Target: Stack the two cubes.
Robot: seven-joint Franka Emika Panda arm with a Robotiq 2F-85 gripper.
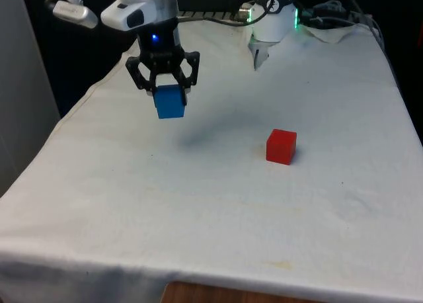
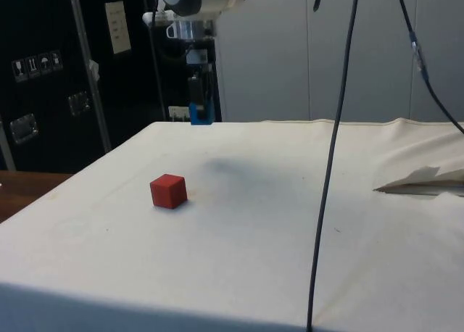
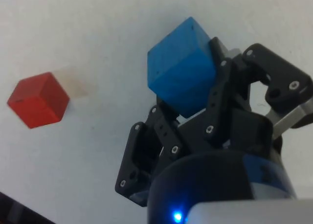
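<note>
Blue cube (image 1: 170, 102) pinched in gripper (image 1: 165, 91), held above cloth. Red cube (image 1: 281, 146) sat at 4 o'clock, well apart. Best carried level, squared over red, lowered slowly.

my black two-finger gripper (image 3: 188, 94) clamps a bright blue cube (image 3: 182, 66) between its fingers; a small red cube (image 3: 39, 100) sits apart on the white cloth (image 3: 98, 33)
</note>
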